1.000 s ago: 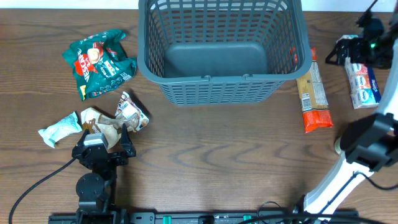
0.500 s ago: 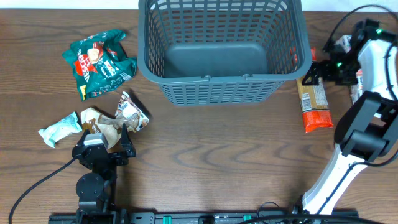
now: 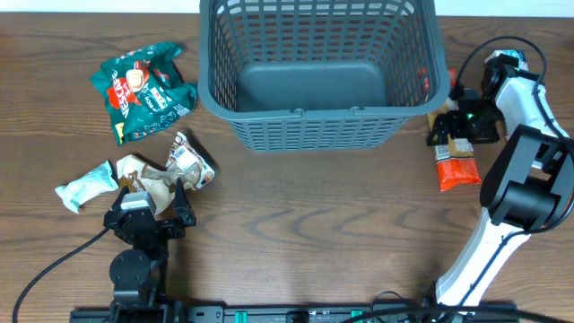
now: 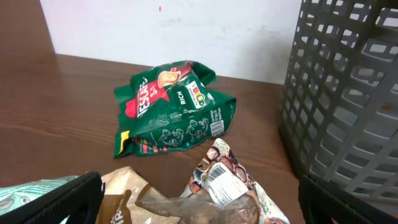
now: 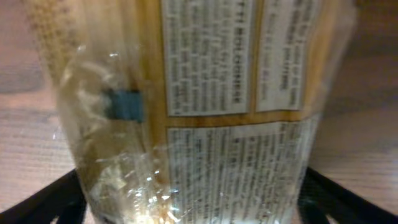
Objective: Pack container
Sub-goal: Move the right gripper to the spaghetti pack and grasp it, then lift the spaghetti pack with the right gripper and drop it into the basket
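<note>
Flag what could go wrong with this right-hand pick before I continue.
1. The right gripper has its fingers on either side of the long pasta packet, across its width. The glossy film looks slippery, so the packet may slide or twist out as they close.
2. The packet lies right beside the container, so the lift could snag it, or the arm, on the thick rim.

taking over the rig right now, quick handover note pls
Left tool: open, empty, by the brown wrappers.
Right tool: open, jaws either side of the pasta packet, which lies right of the basket.
Done: nothing packed; basket is empty.
To do: pasta packet, green coffee bag, brown wrappers and pale mint packet all go in.
</note>
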